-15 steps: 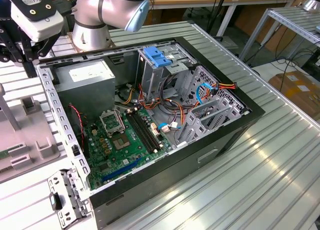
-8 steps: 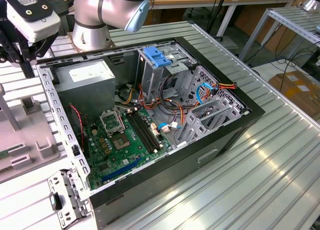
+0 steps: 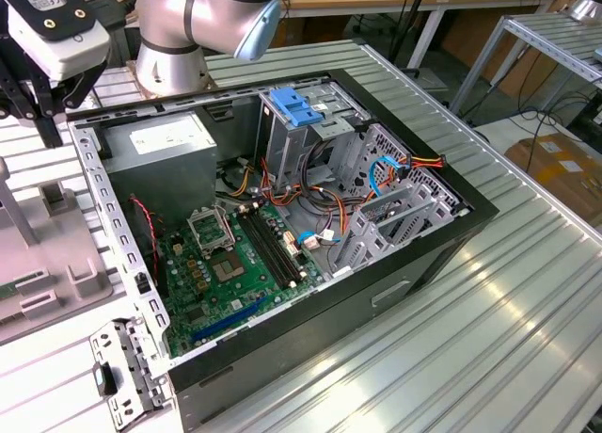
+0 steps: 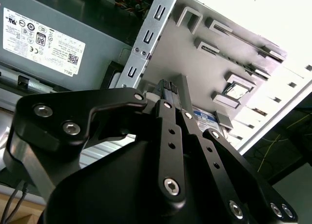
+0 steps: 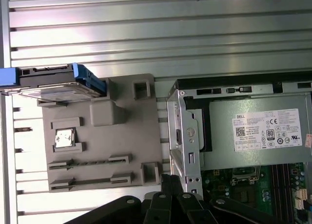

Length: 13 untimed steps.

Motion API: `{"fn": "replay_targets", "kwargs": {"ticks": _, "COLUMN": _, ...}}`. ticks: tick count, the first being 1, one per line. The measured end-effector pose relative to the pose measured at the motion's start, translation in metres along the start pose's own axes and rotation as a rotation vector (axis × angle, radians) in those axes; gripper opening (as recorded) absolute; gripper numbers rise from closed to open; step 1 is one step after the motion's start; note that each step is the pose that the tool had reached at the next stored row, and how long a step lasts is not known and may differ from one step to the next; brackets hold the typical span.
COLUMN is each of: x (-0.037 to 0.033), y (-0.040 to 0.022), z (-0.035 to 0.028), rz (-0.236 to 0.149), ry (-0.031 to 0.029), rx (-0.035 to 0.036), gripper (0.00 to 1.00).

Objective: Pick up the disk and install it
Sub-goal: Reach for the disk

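Exterior view: grey fixture tray [image 3: 56, 264] on the counter [image 3: 489, 358] at nine o'clock of the open computer case [image 3: 414, 254]. Inside the case, the power supply [image 3: 160, 155] is at ten o'clock, the drive cage [image 3: 310, 132] with its blue cap at twelve and the motherboard [image 3: 226, 264] at seven. The arm [image 3: 202, 19] bends toward the exterior view's left, over the tray side. In the first wrist view the disk [image 5: 53, 83] sits at a tray corner, blue rails showing, well apart from the case wall and untouched. The hand [image 4: 173, 85] has its fingers drawn together on nothing and hangs over the tray, between disk and case.

Judgement: this is the approach for the pick. The fingers should open before descent, centre over the disk body and close squarely across it. They should stay clear of the tray's raised blocks so the disk lifts level.

View notes: the first wrist view gives the disk's outline and its lie relative to the case. The second wrist view gives a sliver of blue label beyond the links and the clearest look at the fingertips. The exterior view gives the case interior.
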State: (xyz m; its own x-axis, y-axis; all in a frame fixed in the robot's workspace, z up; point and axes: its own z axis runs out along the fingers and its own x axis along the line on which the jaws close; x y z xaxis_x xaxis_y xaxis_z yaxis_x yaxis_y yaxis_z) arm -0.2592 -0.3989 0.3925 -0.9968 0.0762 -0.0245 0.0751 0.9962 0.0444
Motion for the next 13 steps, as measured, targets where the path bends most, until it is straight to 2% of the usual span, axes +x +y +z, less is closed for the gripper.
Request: {"fn": "replay_targets", "kwargs": {"ticks": 13, "x": 0.0019, "y": -0.0002, "z": 0.0001, "rz": 0.0, "ry": 0.0, "rx": 0.0, "gripper": 0.11}}
